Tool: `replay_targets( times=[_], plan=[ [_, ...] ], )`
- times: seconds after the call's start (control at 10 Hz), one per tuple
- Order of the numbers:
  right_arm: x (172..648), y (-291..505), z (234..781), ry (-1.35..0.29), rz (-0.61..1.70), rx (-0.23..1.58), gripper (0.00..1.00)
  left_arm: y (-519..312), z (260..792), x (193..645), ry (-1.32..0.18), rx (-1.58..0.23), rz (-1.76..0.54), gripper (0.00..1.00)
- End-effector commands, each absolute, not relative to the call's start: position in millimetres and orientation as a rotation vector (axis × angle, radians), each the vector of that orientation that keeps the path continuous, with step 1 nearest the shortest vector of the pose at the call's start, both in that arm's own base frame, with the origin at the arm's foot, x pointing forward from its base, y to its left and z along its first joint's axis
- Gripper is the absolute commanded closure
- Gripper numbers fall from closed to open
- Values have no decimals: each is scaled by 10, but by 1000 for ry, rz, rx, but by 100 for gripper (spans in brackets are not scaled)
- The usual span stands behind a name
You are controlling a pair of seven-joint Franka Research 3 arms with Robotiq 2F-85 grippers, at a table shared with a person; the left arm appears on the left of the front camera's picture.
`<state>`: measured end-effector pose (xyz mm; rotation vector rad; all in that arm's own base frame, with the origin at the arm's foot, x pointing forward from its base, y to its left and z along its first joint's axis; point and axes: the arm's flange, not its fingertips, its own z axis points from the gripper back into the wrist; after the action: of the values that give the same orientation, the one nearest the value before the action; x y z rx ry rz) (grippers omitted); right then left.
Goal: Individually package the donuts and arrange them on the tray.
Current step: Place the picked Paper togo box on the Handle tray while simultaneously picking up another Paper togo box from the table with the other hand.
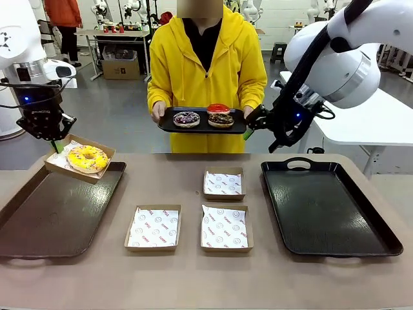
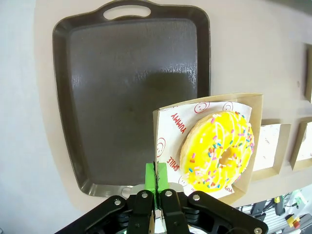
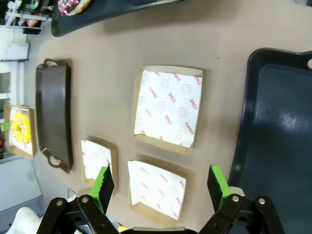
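My left pincer [image 2: 157, 168] had matt green pads [image 2: 151, 176]. To the right: cardboard box [image 2: 257, 117], paper liner [image 2: 170, 131], glossy yellow-iced donut [image 2: 217, 151]. The tray [image 2: 122, 87] at 11 o'clock looked textured.

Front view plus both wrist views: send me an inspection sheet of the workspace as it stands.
Surface: tan table; brown tray on the robot's left, black tray on its right.
Job's things: yellow donut in a lined carton held above the brown tray; empty cartons mid-table; purple-dark donut, red donut and chocolate donut on the person's tray.
Clutter: nothing seen.
Jaws: left jaws shut on the lined carton's edge; right jaws open, near the person's tray.
Cables: black hose along the right arm.
Surroundings: person in a yellow hoodie at the far side; white table beyond.
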<state>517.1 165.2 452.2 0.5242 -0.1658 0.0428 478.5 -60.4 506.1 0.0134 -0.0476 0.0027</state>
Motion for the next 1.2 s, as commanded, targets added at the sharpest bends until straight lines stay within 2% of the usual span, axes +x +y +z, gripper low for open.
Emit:
replay_targets(
  times=[0.0, 0.3, 0.6, 1.1],
  plan=[
    [5207, 1702, 4476, -175, 25, 491, 0, -623, 5090, 4786, -53, 11, 9, 99],
    [5191, 1655, 4466, -165, 47, 510, 0, -622, 5064, 4784, -48, 14, -1, 99],
    [5407, 2243, 4229, -139, 68, 260, 0, -404, 4783, 5055, -61, 46, -1, 99],
    [5711, 2666, 3619, -64, 8, 142, 0, -177, 4410, 5282, -108, 9, -90, 99]
  ],
)
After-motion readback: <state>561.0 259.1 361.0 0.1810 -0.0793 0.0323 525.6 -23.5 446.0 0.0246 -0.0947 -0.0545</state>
